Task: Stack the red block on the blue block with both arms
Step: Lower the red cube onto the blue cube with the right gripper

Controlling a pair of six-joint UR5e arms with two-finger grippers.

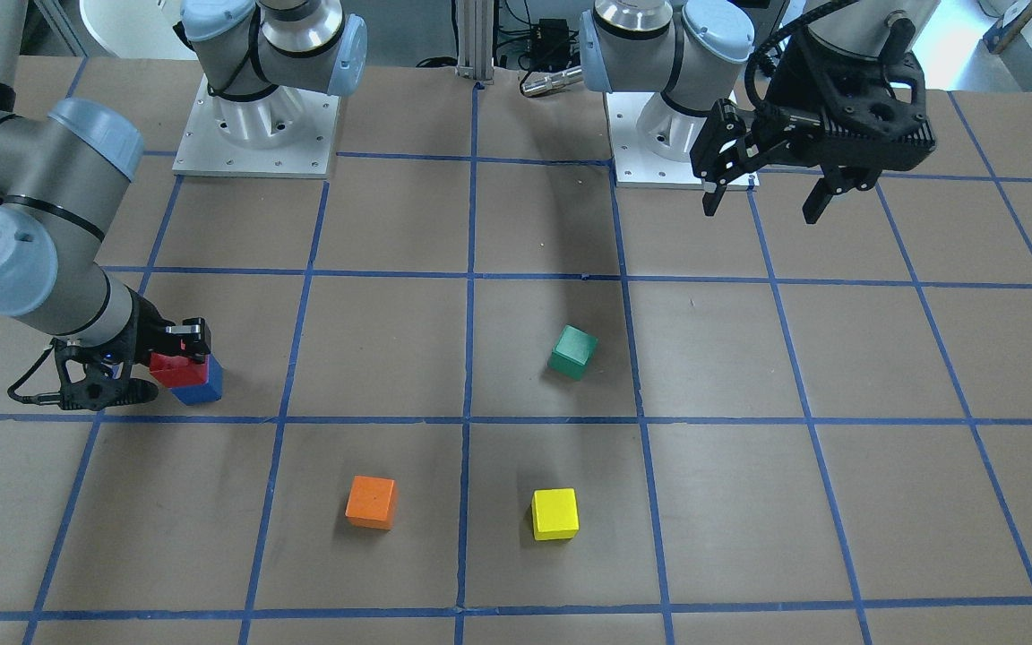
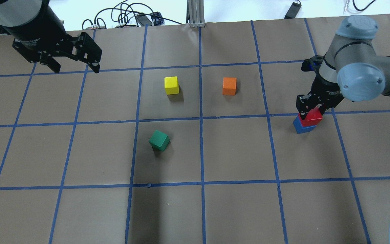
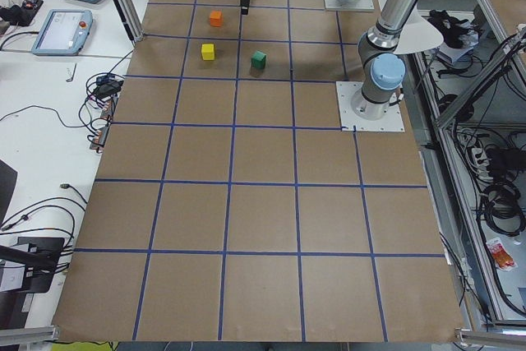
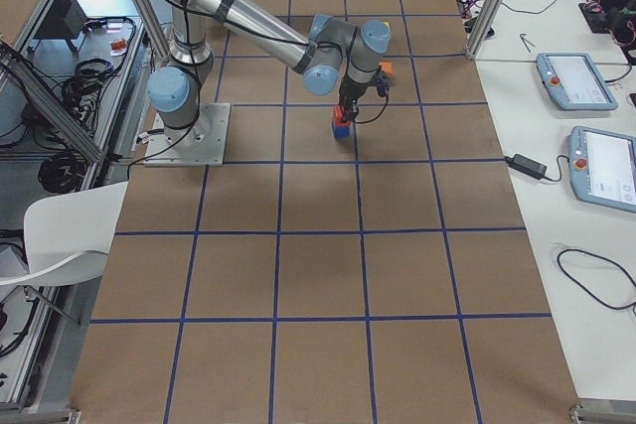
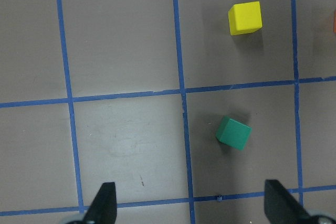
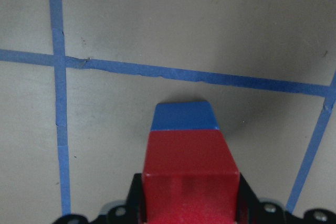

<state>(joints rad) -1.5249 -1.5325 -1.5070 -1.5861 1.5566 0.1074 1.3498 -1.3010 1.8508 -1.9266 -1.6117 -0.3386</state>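
The red block (image 2: 312,117) sits on top of the blue block (image 2: 302,127) at the right side of the table, set slightly off to one side. My right gripper (image 2: 311,109) is shut on the red block. In the right wrist view the red block (image 6: 190,171) fills the space between the jaws, with the blue block (image 6: 184,116) showing under its far edge. In the front view the stack is at the left, red block (image 1: 176,369) over blue block (image 1: 202,389). My left gripper (image 2: 76,67) is open and empty, held high over the far left of the table.
A green block (image 2: 159,140) lies tilted near the table's middle. A yellow block (image 2: 171,85) and an orange block (image 2: 229,86) sit farther from the robot. Blue tape lines grid the brown tabletop (image 2: 235,152). The left wrist view shows the green block (image 5: 233,132) and yellow block (image 5: 245,18) below.
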